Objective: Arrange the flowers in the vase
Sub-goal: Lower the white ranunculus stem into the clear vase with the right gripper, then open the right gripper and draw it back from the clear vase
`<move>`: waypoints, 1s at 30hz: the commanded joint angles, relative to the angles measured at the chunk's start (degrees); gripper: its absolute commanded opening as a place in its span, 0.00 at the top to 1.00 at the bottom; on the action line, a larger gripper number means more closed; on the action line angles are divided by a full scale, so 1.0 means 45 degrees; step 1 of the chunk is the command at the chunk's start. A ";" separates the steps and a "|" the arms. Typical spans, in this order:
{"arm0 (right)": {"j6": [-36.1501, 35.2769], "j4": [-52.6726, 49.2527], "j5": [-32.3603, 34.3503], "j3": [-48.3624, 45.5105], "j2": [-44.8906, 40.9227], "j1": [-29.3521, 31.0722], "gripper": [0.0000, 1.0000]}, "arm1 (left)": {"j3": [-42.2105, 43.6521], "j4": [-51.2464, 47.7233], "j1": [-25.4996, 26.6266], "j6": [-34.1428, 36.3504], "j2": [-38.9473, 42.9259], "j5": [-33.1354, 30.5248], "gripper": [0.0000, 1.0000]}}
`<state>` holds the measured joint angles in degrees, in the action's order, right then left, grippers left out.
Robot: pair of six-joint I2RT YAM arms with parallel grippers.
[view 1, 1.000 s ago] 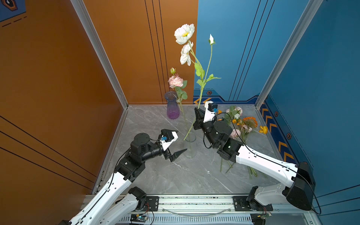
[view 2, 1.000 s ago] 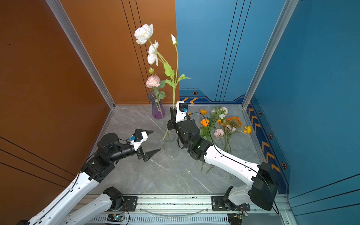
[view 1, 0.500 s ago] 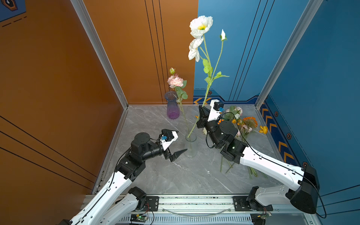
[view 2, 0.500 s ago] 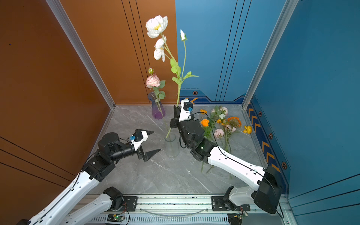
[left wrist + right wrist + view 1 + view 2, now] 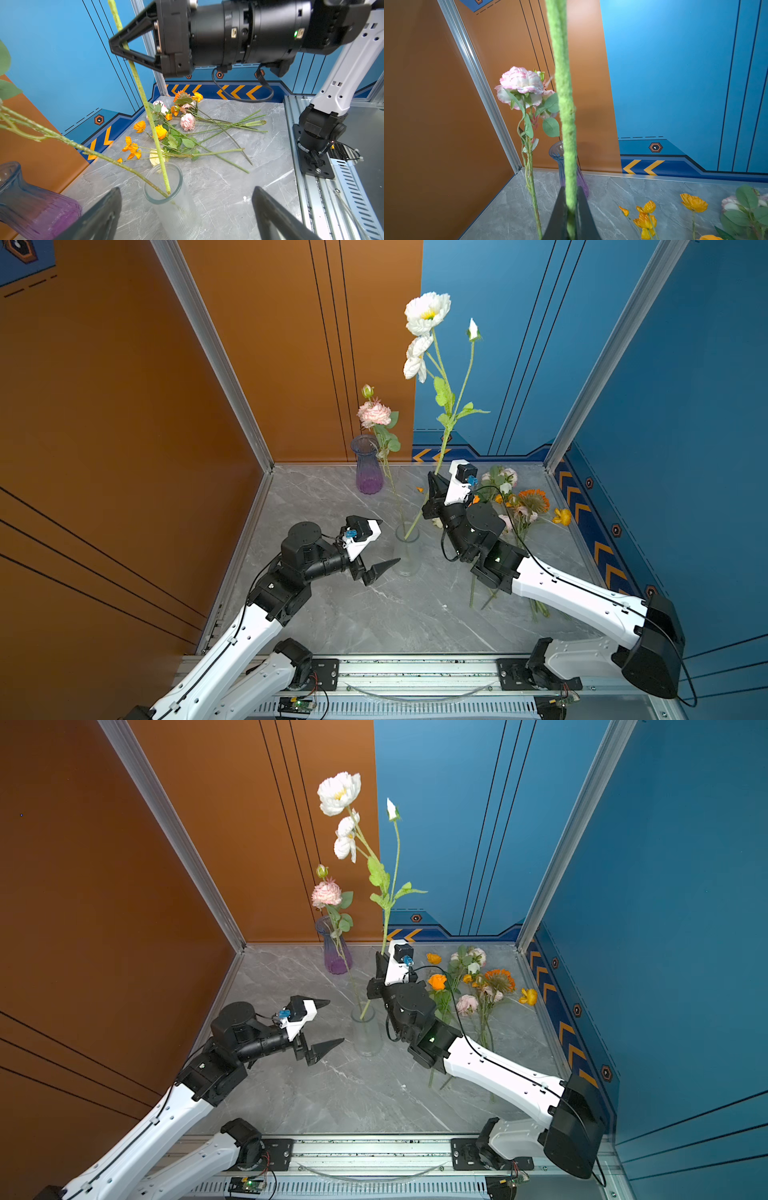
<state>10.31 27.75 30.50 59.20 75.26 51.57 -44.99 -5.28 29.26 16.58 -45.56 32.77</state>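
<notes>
Centre frame, our right gripper (image 5: 432,479) pinches the white flower (image 5: 428,312), stem in the clear vase (image 5: 407,556). Our left gripper (image 5: 390,541) gapes.

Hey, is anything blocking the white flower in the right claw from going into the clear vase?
Nothing visible does. The right claw is shut on the white flower, whose stem end already sits inside the clear vase, beside the pink flower's stem.

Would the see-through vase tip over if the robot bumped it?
Probably easily: the clear vase is tall and narrow, and no water shows inside, so likely light. The pink flower and white flower stand high above it on long leaning stems, which may pull it sideways. It looks like ribbed glass, so a fall could crack it.
</notes>
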 commanded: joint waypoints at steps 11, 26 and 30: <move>0.0184 0.2889 0.1105 -0.2373 0.0702 0.1031 0.97 | 0.0048 0.0289 -0.0144 -0.0246 -0.0090 0.0471 0.02; 0.0564 0.5450 0.1884 -0.3830 0.2212 0.1701 0.93 | 0.0033 0.0304 -0.0105 -0.0334 -0.0391 0.0596 0.02; 0.0708 0.5571 0.2011 -0.3859 0.2506 0.1789 0.87 | 0.0010 0.0314 -0.0091 -0.0340 -0.0442 0.0612 0.02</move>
<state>12.08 49.67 37.85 42.54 85.73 58.89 -44.99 -5.26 29.26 15.97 -47.44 33.98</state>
